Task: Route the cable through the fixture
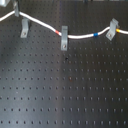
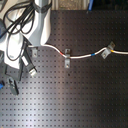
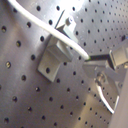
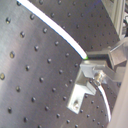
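Note:
The white cable [image 1: 80, 36] runs across the black perforated board in both exterior views, with a red band by the middle fixture [image 1: 64, 39] and blue and yellow bands further toward the first exterior view's right. It runs through the slot of the middle fixture. At the left fixture [image 1: 24, 28] [image 2: 35, 51] the cable passes just above and behind it. In both wrist views my gripper [image 3: 96, 65] [image 4: 93, 62] is shut on the cable [image 3: 70, 42] [image 4: 60, 34] right beside a grey fixture [image 3: 51, 58] [image 4: 81, 92]. I cannot tell whether the cable sits in that slot.
A paler, wider tilted clip [image 1: 113, 29] [image 2: 107, 52] holds the cable near its yellow band. The white arm [image 2: 40, 20] stands at the second exterior view's top left. Black leads [image 2: 17, 22] and dark parts [image 2: 11, 82] lie along the second exterior view's left edge.

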Robot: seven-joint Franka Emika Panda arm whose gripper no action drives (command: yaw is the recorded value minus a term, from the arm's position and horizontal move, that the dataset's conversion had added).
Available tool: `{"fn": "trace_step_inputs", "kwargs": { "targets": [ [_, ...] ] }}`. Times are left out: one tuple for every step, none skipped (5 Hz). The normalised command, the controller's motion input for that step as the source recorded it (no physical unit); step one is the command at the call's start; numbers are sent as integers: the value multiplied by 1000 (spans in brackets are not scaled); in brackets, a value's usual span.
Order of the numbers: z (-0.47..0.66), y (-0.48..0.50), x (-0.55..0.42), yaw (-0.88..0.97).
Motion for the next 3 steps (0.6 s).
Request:
{"fn": "trace_step_inputs", "kwargs": {
  "targets": [
    [289, 77, -284, 26],
    [441, 147, -315, 0],
    [206, 164, -193, 0]
  ]
}}
